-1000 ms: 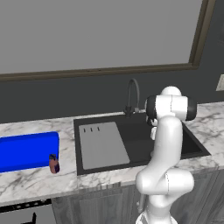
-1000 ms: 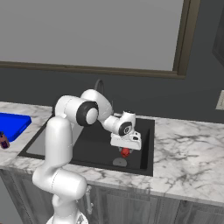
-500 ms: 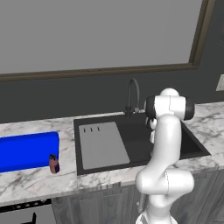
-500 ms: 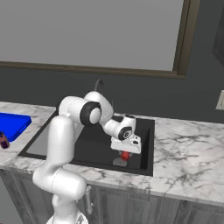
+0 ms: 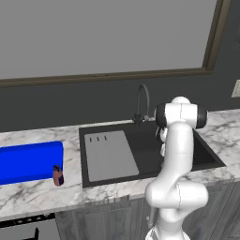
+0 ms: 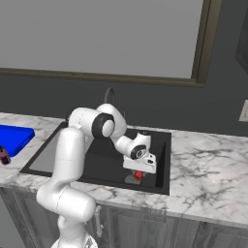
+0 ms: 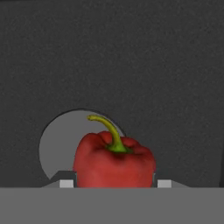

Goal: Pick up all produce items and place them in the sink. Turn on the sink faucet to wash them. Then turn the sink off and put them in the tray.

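Gripper point(image 6: 139, 172) low in the sink point(image 6: 163, 160) w/ fingers either side of the red pepper point(image 7: 114, 161) over the drain point(image 7: 54, 142), grip or gap can't tell, right wall near, bare black floor beyond, tray point(image 5: 28, 161) far left.

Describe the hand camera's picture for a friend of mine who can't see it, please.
A red bell pepper with a curved green stem sits close up between the gripper fingertips, one tip at each of its sides. Behind it lies the dark floor of the sink, with the round grey drain partly hidden by the pepper.
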Motion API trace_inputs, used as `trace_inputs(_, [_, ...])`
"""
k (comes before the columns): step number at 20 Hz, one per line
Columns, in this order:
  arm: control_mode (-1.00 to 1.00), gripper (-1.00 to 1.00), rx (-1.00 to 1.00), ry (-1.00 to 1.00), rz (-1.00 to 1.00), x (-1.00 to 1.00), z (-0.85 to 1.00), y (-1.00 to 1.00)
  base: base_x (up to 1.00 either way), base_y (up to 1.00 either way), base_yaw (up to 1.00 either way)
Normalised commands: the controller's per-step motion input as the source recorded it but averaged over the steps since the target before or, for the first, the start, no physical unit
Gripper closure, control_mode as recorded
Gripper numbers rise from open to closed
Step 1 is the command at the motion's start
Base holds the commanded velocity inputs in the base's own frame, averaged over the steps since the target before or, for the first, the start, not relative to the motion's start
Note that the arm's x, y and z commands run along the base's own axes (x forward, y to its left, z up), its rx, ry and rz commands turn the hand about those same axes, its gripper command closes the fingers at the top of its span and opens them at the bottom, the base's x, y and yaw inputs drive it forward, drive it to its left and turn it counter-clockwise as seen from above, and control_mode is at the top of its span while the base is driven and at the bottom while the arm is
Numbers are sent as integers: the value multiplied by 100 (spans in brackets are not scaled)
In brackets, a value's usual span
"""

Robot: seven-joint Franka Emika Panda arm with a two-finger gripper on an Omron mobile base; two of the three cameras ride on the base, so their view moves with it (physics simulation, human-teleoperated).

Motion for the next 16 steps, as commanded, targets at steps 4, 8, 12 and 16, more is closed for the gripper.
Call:
trace_inputs(4, [-100,100,0,-4,0,3,-21,0,0,0,0])
trace_inputs(8, [-100,100,0,-3,0,6,-23,0,0,0,0])
trace_inputs(12, [-100,100,1,-3,0,1,-23,0,0,0,0])
trace_inputs(16, [-100,-100,1,-2,0,0,-21,0,0,0,0])
